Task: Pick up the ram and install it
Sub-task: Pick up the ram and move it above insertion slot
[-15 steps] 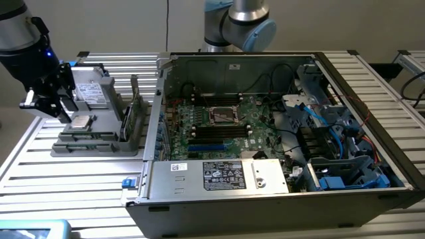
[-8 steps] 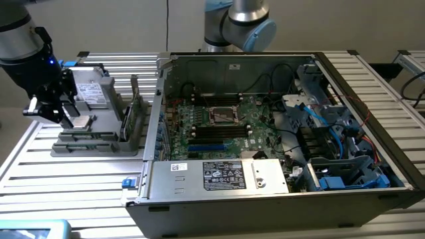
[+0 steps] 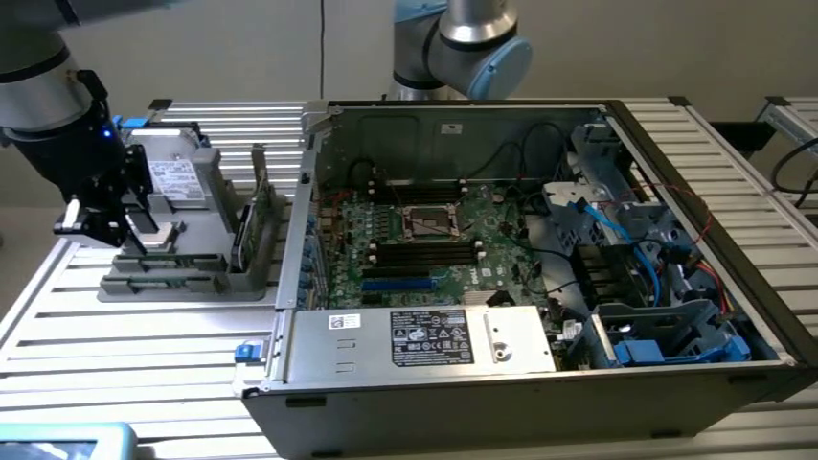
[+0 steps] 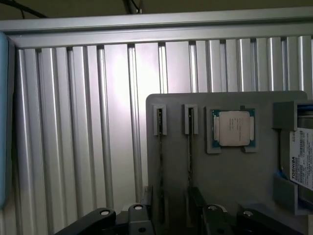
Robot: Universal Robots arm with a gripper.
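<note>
My gripper (image 3: 100, 226) hangs over the grey parts holder (image 3: 192, 251), at its end toward the exterior view's left. In the wrist view its two dark fingers (image 4: 146, 203) stand apart, open, with nothing between them. They sit low over the holder (image 4: 234, 176), by two narrow slots. A thin dark edge stands in each slot. These look like the ram (image 4: 160, 147) and a second stick (image 4: 190, 147), seen edge-on with their faces hidden. The open computer case (image 3: 383, 379) shows its green motherboard (image 3: 499, 225) with black memory slots (image 3: 422, 251).
On the holder also lie a CPU (image 4: 234, 128) and a silver hard drive (image 4: 299, 157) (image 3: 176, 178). An upright green card (image 3: 263, 217) stands at the holder's side nearest the case. A teal object (image 3: 57, 443) sits at the slatted table's front corner. Cables and drive cages fill the case's right half.
</note>
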